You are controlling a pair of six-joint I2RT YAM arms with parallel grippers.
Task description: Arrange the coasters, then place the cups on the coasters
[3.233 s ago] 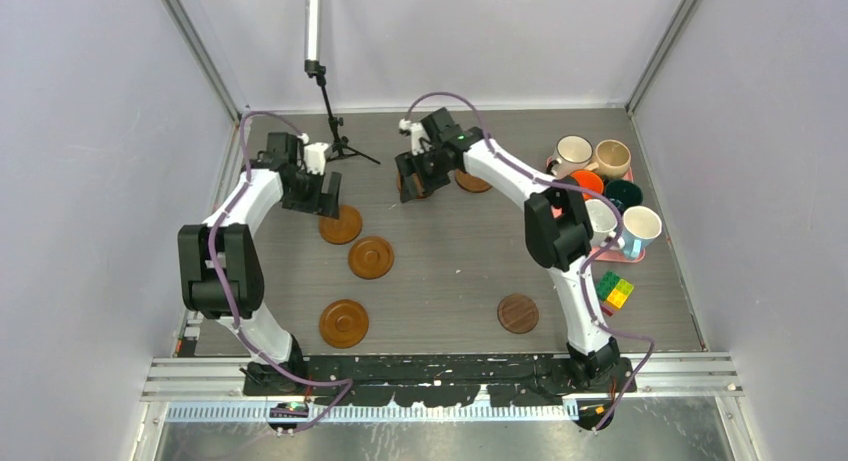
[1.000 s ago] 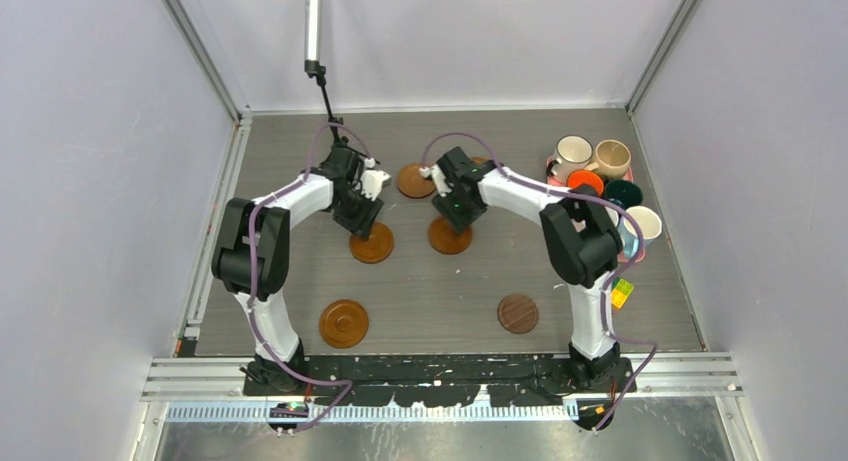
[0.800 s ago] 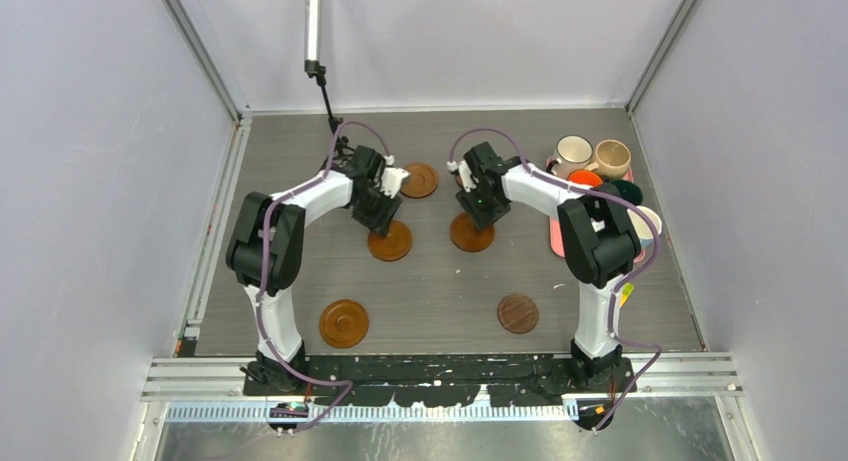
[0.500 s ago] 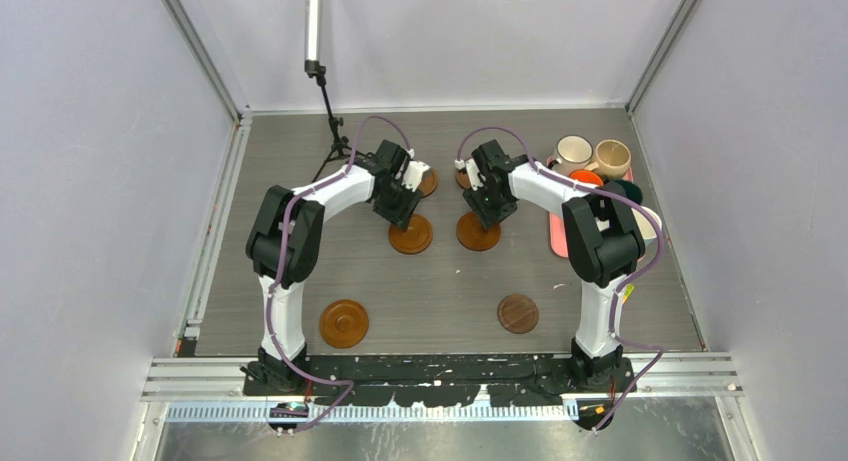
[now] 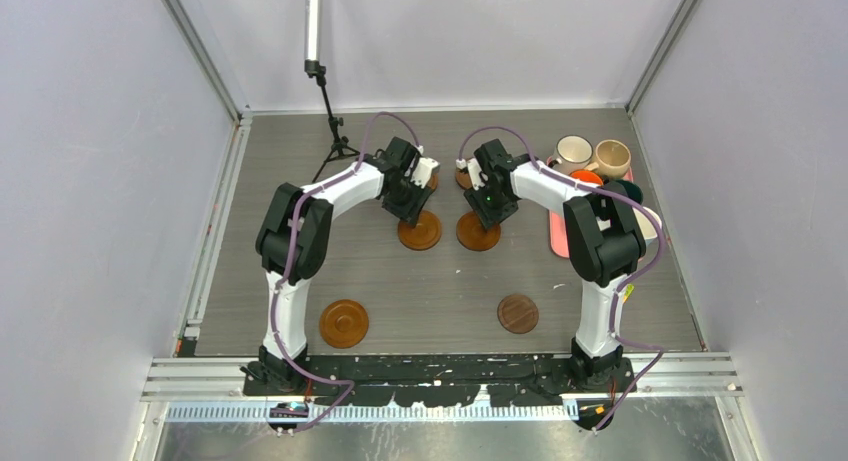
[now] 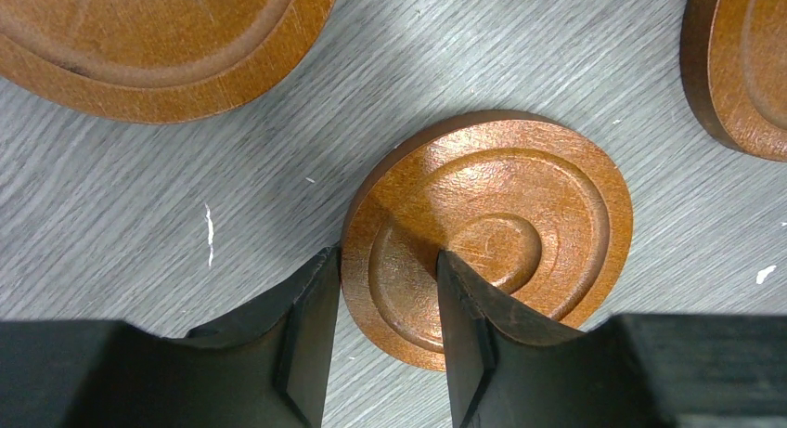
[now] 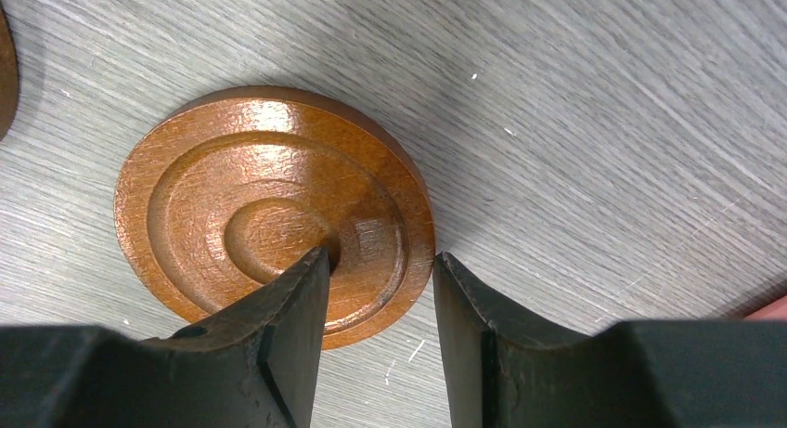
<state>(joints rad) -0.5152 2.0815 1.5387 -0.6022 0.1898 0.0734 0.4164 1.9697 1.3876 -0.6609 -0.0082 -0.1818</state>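
Tabletop (image 5: 440, 286): left claw (image 6: 385, 261) and right claw (image 7: 380, 261) pinch rims of neighbouring coasters (image 5: 419, 231) (image 5: 479, 233).

The left gripper (image 5: 410, 207) has slid from the upper left of the top view to the middle, bringing along the coaster (image 5: 420, 234) it pinches by the rim. The right gripper (image 5: 490, 209) has dragged a second coaster (image 5: 479, 234) down and rightward, so both now lie just beside each other at the centre.

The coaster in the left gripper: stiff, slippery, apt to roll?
Probably stiff: the coaster looks like thick wood. Its glossy finish may be slippery, though the left gripper pinches across the raised rim. Lying flat, it should slide, not roll.
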